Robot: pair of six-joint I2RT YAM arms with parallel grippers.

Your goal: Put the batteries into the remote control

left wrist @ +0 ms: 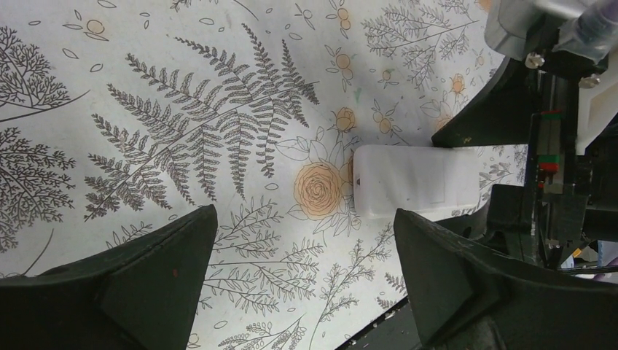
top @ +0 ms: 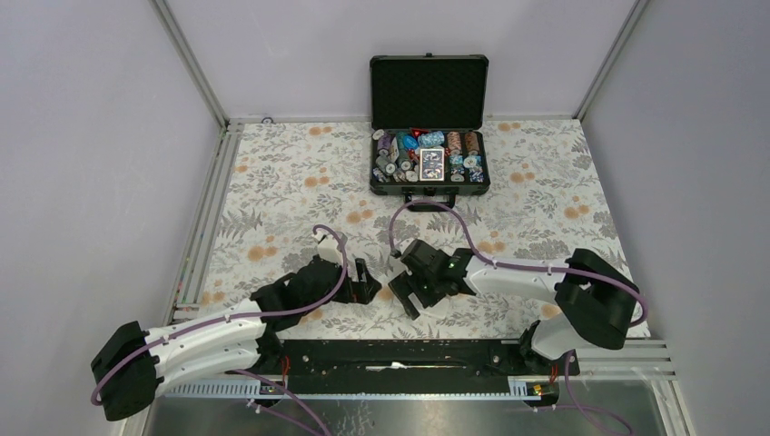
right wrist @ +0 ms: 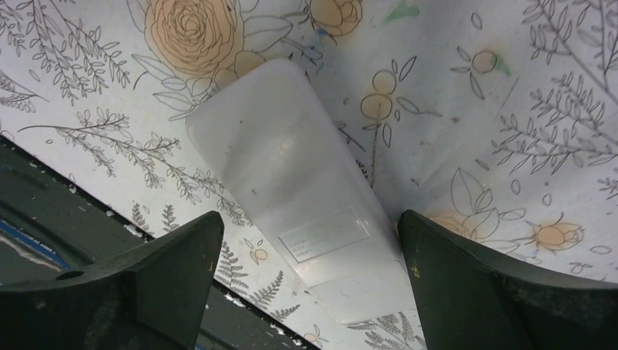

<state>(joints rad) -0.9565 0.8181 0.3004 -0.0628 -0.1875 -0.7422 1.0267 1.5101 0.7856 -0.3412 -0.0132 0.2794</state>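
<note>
**Remote control [right wrist: 291, 189] lying plain side up between spread fingers**

Both arms are reaching to the lower centre of the top view, where the left gripper [top: 366, 283] and the right gripper [top: 406, 295] are hovering low over the floral cloth [top: 291, 182], tips near each other. Each one is standing wide open and gripping nothing.

In the right wrist view the white handset is lying flat on the cloth, running from upper left to lower centre, its small label facing up. It is sitting in the gap between the two dark fingers; whether either finger is touching it I cannot tell.

In the left wrist view it is showing right of centre, beside an orange rose print, and its right end is disappearing under the other arm's black parts.

At the top centre of the overhead view a black case [top: 429, 91] is standing open – chips [top: 427, 154] are filling its tray.
</note>
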